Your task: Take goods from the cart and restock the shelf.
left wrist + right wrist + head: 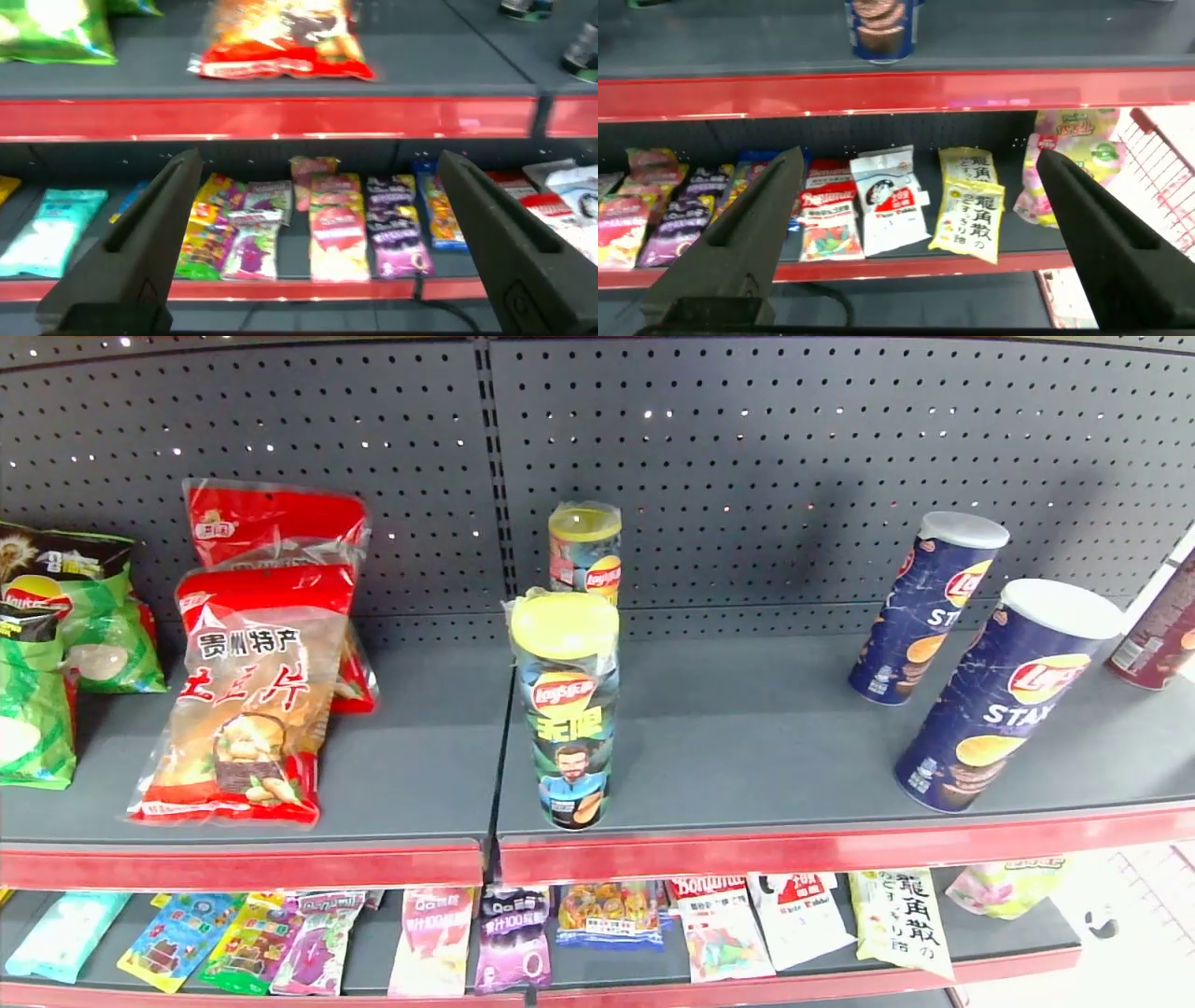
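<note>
Holds the left claw (313,201) spread wide, gripping nothing, in front of and below the red shelf lip (280,117), facing candy packets (318,229) on the tier under that lip. Holds the right claw (920,187) equally wide and empty below the same lip, facing snack packets (887,201), with the wire cart (1162,187) below the lip's right end. Above the lip: yellow-lidded can (567,709) just behind it, second can (584,553) farther back, blue cans (1004,695) rightward, red bags (247,700) and green bags (37,644) leftward.
</note>
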You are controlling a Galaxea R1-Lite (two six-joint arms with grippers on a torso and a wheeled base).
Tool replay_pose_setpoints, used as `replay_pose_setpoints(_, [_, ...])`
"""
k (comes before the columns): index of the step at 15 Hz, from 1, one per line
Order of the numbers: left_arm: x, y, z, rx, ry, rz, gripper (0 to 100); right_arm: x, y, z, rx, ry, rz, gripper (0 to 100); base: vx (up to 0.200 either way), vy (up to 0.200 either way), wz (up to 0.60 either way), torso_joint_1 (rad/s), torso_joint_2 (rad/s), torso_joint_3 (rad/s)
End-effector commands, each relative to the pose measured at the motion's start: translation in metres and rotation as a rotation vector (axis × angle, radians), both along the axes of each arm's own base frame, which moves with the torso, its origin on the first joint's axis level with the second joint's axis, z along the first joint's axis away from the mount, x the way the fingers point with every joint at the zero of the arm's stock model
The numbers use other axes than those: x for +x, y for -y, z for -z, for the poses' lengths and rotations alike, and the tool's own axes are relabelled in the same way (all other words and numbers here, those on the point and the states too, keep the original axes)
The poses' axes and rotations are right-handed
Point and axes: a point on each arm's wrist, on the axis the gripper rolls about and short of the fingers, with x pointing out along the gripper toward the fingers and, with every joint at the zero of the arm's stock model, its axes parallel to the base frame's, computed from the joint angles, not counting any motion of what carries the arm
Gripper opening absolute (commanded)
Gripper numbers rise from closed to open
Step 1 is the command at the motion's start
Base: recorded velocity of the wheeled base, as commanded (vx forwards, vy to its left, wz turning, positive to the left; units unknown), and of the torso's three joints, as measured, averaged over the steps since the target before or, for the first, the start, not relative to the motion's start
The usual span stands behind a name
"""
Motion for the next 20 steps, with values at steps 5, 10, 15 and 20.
replay_pose_setpoints(5, [0.0001,0.0,0.0,0.0,-0.001,0.0,100,0.0,0.0,0.0,0.002,0.001,-0.001,100,0.0,-0.2,0.0,0.005,0.0,0.003])
replay_pose_setpoints(10, [0.0001,0.0,0.0,0.0,-0.001,0.0,100,0.0,0.0,0.0,0.002,0.001,-0.001,100,0.0,-0.2,0.0,0.001,0.0,0.002])
replay_pose_setpoints(15, [0.0002,0.0,0.0003,0.0,-0.001,0.0,100,0.0,0.0,0.0,0.002,0.001,0.0,100,0.0,-0.2,0.0,0.004,0.0,0.002])
replay_pose_setpoints(20, [0.0002,0.0,0.0003,0.0,-0.001,0.0,100,0.0,0.0,0.0,0.002,0.001,0.0,100,0.0,-0.12,0.0,0.002,0.0,0.001])
